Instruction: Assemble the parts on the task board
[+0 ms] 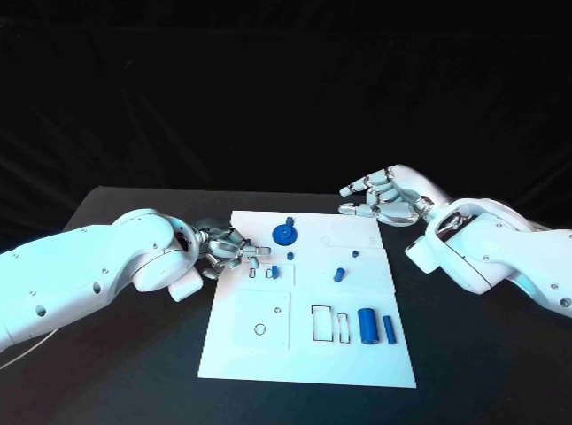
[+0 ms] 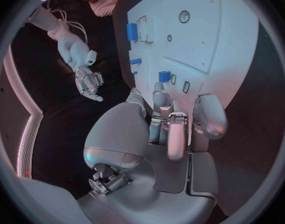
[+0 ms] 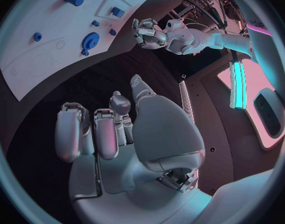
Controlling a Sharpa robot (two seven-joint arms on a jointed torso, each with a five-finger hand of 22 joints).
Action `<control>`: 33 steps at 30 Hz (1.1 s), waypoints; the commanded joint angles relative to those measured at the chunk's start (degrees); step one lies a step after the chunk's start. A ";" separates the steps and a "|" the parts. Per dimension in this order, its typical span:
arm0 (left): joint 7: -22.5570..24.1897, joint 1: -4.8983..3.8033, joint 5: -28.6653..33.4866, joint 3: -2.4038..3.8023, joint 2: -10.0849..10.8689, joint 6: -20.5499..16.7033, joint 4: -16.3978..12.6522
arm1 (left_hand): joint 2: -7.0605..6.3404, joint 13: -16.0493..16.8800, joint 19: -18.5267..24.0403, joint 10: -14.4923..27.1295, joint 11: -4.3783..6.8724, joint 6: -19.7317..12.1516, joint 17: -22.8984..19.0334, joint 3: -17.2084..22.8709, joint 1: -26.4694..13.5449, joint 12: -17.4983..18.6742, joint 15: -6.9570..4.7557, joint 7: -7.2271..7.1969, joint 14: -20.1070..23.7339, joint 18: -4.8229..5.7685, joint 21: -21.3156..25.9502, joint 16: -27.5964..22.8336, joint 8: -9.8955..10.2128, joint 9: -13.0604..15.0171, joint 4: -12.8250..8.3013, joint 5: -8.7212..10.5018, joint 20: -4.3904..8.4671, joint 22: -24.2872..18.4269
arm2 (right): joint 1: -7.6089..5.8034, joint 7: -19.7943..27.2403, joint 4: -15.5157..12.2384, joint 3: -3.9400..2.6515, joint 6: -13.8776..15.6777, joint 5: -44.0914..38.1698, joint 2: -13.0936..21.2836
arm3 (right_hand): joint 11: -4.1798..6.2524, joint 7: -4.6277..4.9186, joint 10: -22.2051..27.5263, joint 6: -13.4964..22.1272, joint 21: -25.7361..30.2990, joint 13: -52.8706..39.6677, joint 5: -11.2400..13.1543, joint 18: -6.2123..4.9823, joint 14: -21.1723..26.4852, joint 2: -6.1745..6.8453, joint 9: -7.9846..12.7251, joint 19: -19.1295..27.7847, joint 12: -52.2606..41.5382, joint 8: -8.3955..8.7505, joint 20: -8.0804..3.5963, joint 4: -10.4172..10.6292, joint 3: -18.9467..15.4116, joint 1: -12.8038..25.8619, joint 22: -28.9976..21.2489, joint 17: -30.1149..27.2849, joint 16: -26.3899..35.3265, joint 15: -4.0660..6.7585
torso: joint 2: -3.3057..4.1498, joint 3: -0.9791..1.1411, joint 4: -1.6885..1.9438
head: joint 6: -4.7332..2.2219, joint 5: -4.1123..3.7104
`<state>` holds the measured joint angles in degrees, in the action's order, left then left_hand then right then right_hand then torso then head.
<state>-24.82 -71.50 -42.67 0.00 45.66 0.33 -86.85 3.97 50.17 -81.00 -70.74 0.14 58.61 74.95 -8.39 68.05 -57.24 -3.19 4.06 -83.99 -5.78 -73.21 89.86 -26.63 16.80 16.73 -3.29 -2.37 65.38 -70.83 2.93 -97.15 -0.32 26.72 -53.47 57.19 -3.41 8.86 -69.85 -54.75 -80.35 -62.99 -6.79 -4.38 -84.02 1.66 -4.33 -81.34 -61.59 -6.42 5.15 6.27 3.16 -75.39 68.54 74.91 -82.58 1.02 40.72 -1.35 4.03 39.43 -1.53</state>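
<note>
Left hand (image 1: 231,251) sits at the left edge of the white task board (image 1: 248,354), its fingers (image 2: 177,134) curled in over the board's upper left part; the left wrist view shows nothing between them, though they hover just beside a small blue block (image 2: 164,76) and two small rectangular slots. Right hand (image 1: 382,197) hangs above the black surface (image 1: 490,354) just off the board's upper right corner, fingers loosely bent and apart, holding nothing; in the right wrist view its palm (image 3: 155,129) faces bare surface with the board beyond. On the board, a blue gear (image 1: 286,234) with a small stub at its top stands near the upper middle, a tiny blue peg (image 1: 290,256) lies just below it, and a short tilted blue piece (image 1: 340,274) rests right of centre. Lower down on the right, a thick blue cylinder (image 1: 367,326) and a thinner blue rod (image 1: 389,329) lie side by side, next to outlined rectangular recesses.
</note>
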 commanded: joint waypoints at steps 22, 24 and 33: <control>-11.77 -2.45 -16.20 -0.37 -11.63 12.69 9.88 | -0.50 9.19 -1.80 -2.54 0.82 -4.06 15.05 -5.77 0.47 -8.84 -1.22 -1.05 -6.01 2.04 -5.45 0.14 -9.06 8.19 -0.11 -0.04 0.48 7.78 | -0.26 -2.53 1.78 0.64 -4.36 5.12 -0.62 | 0.02 -0.37 0.43 0.37 0.58 1.34 -11.67 0.09 -3.33 -0.45 0.20 0.32 0.83 -0.93 -0.40 -0.12 -1.93 -1.26 -0.57 2.12 0.75 0.12 | -0.56 0.22 -0.28 | 0.79 0.28; -11.91 -2.59 -16.32 -0.42 -12.04 13.25 10.28 | -0.55 9.39 -1.87 -2.56 0.83 -4.31 15.05 -6.05 0.11 -9.03 -1.23 -1.07 -6.01 2.09 -5.62 0.14 -9.44 8.63 -0.07 -0.04 0.48 8.07 | -0.26 -2.65 1.78 0.66 -4.39 5.06 -0.63 | 0.02 -0.37 0.43 0.37 0.58 1.34 -11.67 0.09 -3.33 -0.45 0.20 0.32 0.83 -0.93 -0.40 -0.12 -1.93 -1.26 -0.57 2.12 0.75 0.12 | -0.57 0.22 -0.31 | 0.88 0.28; -12.08 -2.84 -16.26 -0.52 -13.39 13.88 11.64 | -0.95 9.15 -1.27 -1.74 0.77 -5.86 15.05 -6.39 -1.08 -8.89 -1.20 -1.04 -6.01 1.88 -5.02 0.14 -11.08 10.81 -0.01 -2.05 0.45 7.46 | -0.26 -2.85 1.86 0.71 -4.42 4.93 -0.74 | 0.03 -0.36 0.47 0.44 0.62 1.59 -13.69 0.08 -3.34 -0.28 0.22 0.32 0.94 -1.06 -0.40 0.03 -2.15 -1.41 -0.61 2.08 0.83 0.12 | -0.56 0.20 -0.24 | 1.29 0.21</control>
<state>-36.46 -74.23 -58.43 -0.53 32.52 12.34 -75.34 2.86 59.47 -82.51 -72.90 0.93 53.03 74.93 -14.68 67.21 -66.21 -3.99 2.98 -83.98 -4.27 -78.53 89.86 -37.51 27.38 16.73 -4.79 -2.06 73.05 -71.05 0.42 -95.30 0.40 23.15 -48.32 56.56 -3.44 8.67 -69.88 -54.57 -80.11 -61.47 -20.22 -4.38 -84.03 1.16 -4.15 -81.13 -61.00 -7.22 4.93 6.33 1.19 -76.27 67.98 74.94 -82.04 1.02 40.16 -1.15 3.78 40.61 -1.32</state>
